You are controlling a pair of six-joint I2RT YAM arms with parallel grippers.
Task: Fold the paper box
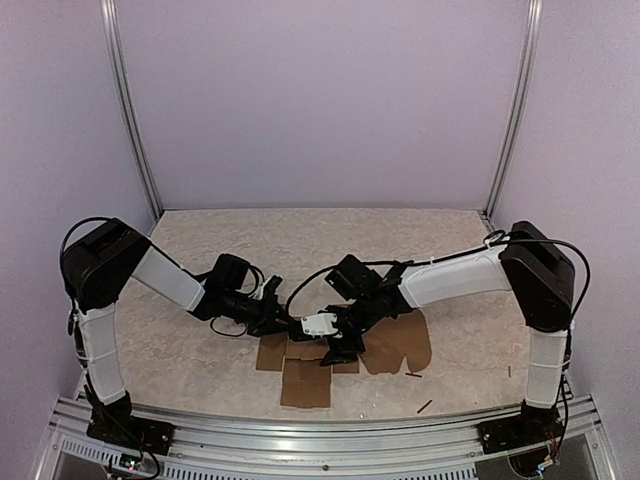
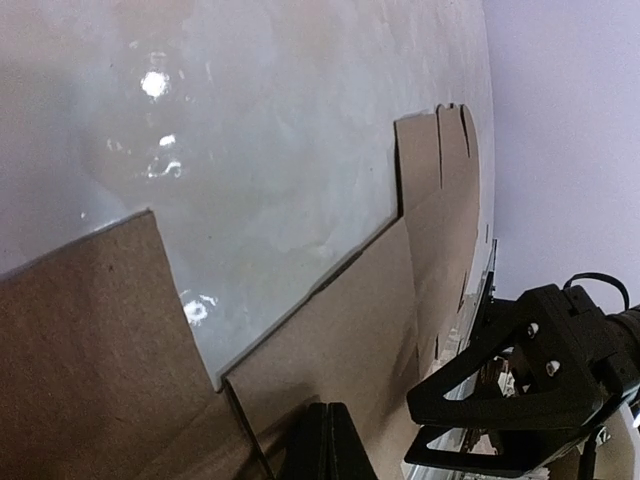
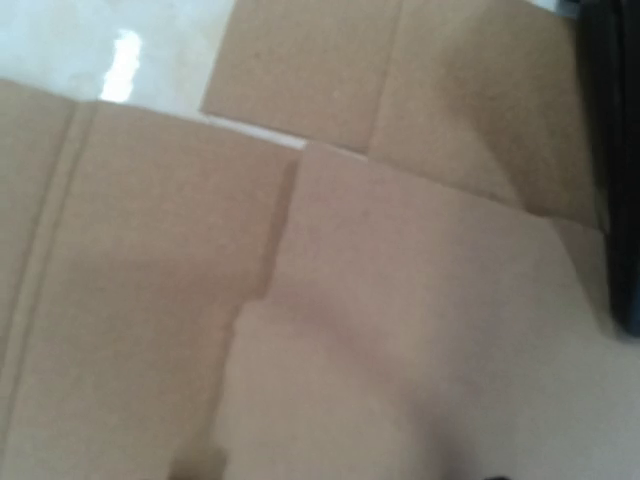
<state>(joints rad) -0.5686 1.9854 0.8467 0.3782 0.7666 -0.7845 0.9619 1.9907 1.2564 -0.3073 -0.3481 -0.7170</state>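
Nearest the bases: one square panel of the paper box (image 1: 305, 382) juts toward me, flat on the table (image 1: 190, 350). A few small dark scraps (image 1: 424, 406) lie off to its right, apart from it.

Next row back: the main body of the sheet, long axis left to right across the table. Every panel looks flat; nothing is folded up yet. The rounded flaps are at the right end.

Over that row, both my grippers.
- Right gripper (image 1: 341, 347): on or just above the middle panels. Its wrist view is mostly cardboard and crease lines. Only one finger (image 3: 612, 200) shows, at the far edge, with nothing against it. I read the jaws as standing apart and holding nothing.
- Left gripper (image 1: 277, 318): where the left side panel meets the middle panels, fingers (image 2: 322, 448) closed together, tips down at the cardboard. I cannot tell whether a panel edge is pinched between them, because only the tips show at the bottom of that view.

Judgement: the sheet runs both ways from my left fingers and passes under the right gripper. The left arm is the one nearer the left edge, so the first lift should fall to it, with the right pinning the middle. Risk: an unpinned sheet may slide on the smooth top.
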